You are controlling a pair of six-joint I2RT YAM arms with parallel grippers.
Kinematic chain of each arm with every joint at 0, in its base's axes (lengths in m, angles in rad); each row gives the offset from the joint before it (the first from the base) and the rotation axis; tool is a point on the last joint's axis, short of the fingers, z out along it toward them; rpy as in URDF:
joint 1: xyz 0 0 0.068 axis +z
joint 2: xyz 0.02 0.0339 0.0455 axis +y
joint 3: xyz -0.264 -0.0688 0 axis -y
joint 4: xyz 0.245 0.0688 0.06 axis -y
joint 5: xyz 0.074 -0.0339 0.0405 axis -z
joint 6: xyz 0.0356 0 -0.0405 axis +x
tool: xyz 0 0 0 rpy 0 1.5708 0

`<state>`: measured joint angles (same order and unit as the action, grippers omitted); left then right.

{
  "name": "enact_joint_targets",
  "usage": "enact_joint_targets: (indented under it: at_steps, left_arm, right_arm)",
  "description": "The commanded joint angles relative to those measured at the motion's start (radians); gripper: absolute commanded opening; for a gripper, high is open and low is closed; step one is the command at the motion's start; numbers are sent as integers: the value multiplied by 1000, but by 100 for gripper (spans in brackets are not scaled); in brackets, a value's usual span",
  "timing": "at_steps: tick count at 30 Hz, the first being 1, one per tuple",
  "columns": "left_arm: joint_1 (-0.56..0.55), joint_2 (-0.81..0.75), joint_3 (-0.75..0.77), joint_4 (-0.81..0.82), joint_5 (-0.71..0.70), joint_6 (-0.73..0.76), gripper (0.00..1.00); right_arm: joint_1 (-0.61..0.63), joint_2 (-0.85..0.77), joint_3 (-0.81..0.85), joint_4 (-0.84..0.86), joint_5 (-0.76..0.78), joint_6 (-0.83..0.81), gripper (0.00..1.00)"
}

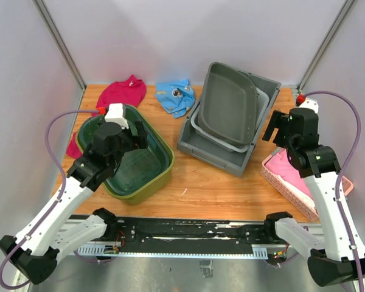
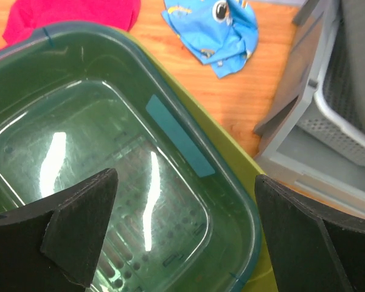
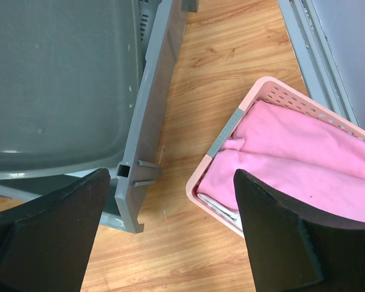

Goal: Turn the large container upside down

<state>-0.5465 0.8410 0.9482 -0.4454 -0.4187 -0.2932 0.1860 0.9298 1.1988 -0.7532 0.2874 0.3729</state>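
Left tool (image 2: 185, 176), released, hovers over green tub (image 1: 146, 167), mouth up, long axis upper-left to lower-right; right tool (image 3: 171, 175) released.

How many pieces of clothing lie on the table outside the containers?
2 at least: a magenta garment at the back left, behind the green tub, and a blue garment to its right. Magenta cloth at the tub's left may be a third, or part of the first.

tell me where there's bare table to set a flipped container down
Best bare patch: the near strip of table between the green tub, grey bins and pink basket. A narrower gap runs between tub and bins. Crowded: back edge with red cloth and blue cloth.
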Motion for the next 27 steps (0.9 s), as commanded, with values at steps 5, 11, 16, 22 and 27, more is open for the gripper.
enact_joint_targets:
  at_steps: [5,11,16,22,27]
  left_arm:
    - [-7,109,73,-112,-57,-85,99]
    - [-4,253,172,-255,-164,-161,99]
    - [142,277,222,-290,-109,-185,99]
    - [386,320,302,-335,-16,-192,99]
    - [541,337,314,-303,54,-104,99]
  right_arm:
    - [21,-33,-48,46,44,54,86]
    - [20,-107,-101,89,-5,11,86]
    - [20,-191,-153,144,-67,-14,87]
    - [21,-264,-218,187,-55,-10,87]
    - [20,-267,-223,184,-92,-35,87]
